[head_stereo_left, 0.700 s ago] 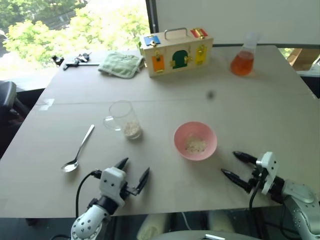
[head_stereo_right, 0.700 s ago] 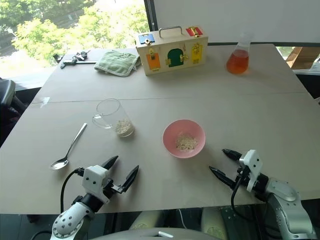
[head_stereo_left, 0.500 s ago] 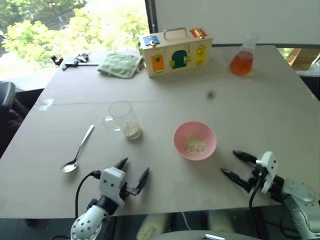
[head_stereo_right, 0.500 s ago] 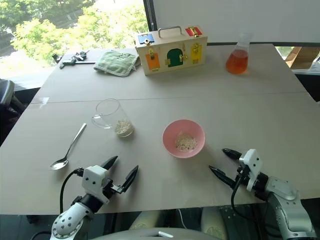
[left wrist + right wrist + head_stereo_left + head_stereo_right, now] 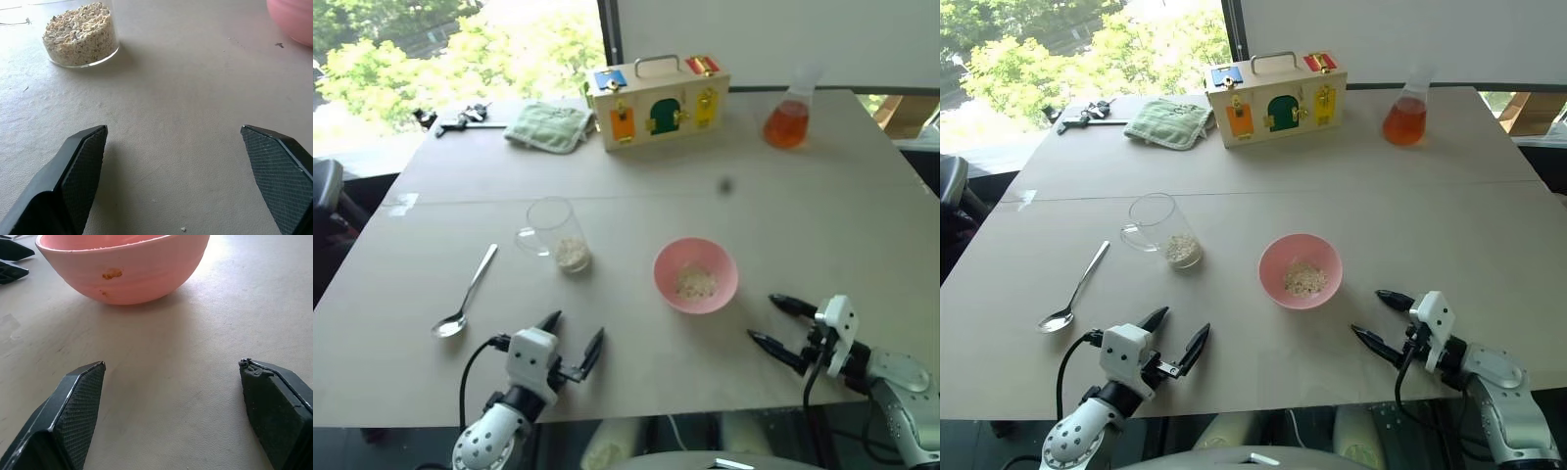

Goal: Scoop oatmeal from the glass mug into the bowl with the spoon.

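The clear glass mug (image 5: 553, 233) stands left of the table's middle with pale oatmeal (image 5: 572, 255) at its bottom; the oatmeal (image 5: 80, 33) also fills the mug's base in the left wrist view. To its right sits the pink bowl (image 5: 695, 275), holding a small heap of oatmeal (image 5: 696, 283). The silver spoon (image 5: 466, 295) lies flat on the table, left of the mug. My left gripper (image 5: 573, 336) hovers open near the front edge, below the mug. On the right, my other gripper (image 5: 771, 321) is open, pointing toward the bowl (image 5: 122, 264).
At the table's (image 5: 822, 215) far side stand a wooden latch box (image 5: 658, 100), a folded green cloth (image 5: 548, 125), a conical flask of orange liquid (image 5: 789, 110) and a small dark tool (image 5: 460, 117). A seam (image 5: 450, 201) crosses the table.
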